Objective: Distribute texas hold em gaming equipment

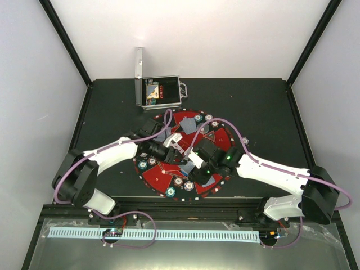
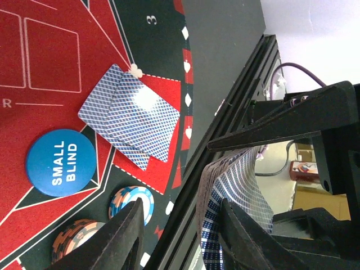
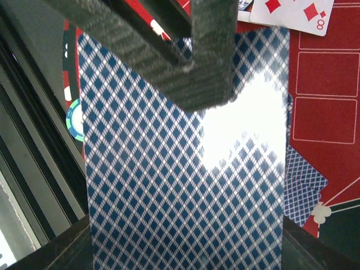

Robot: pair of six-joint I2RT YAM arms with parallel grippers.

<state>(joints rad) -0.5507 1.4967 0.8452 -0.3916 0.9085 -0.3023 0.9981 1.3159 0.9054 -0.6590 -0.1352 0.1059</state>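
Plainly, the left pincer (image 2: 180, 236) is open, one finger touching a curved deck of cards (image 2: 233, 197) above the red mat (image 2: 50, 50), where two face-down cards (image 2: 132, 118) lie beside a blue disc (image 2: 61, 162). Opposite, the right pincer (image 3: 191, 50) clamps that deck (image 3: 180, 185), in the air.

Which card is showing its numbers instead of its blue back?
The eight of diamonds, at the top edge of the right wrist view. The deck held by the right gripper shows only blue checks.
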